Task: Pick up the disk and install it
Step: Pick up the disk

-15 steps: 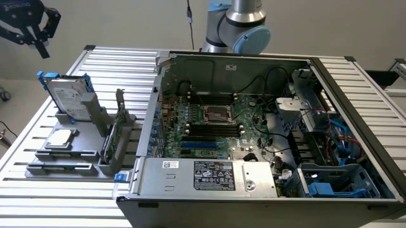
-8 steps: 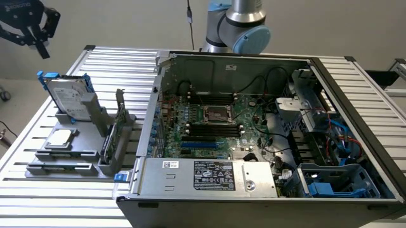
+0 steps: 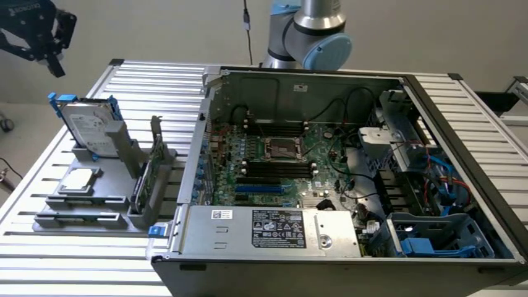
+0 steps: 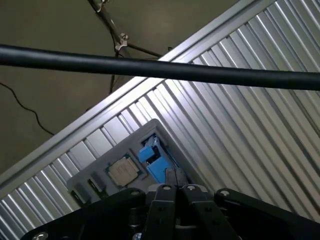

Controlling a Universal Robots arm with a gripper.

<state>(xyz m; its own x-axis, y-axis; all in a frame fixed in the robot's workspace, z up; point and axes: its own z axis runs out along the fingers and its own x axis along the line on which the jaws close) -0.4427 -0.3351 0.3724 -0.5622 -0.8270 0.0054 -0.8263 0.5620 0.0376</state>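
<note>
One gripper (image 4: 175, 177) is hanging high, its fingers pressed together on nothing. Below it one grey holder (image 3: 107, 201) is carrying one disk (image 3: 86, 127) standing upright, one silver chip (image 3: 76, 179) lying flat and one green card (image 3: 143, 176) on edge, all beside one open computer case (image 3: 281, 93).

An open computer case (image 3: 272, 93) sits on the slatted tabletop (image 3: 49, 247), with its motherboard (image 3: 326, 148) and CPU socket (image 3: 281, 148) exposed. A labelled power supply (image 3: 272, 232) lies along its near edge. At the exterior view's left, a grey holder (image 3: 74, 216) carries a square silver chip (image 3: 76, 180) and an upright green card (image 3: 142, 182).
</note>
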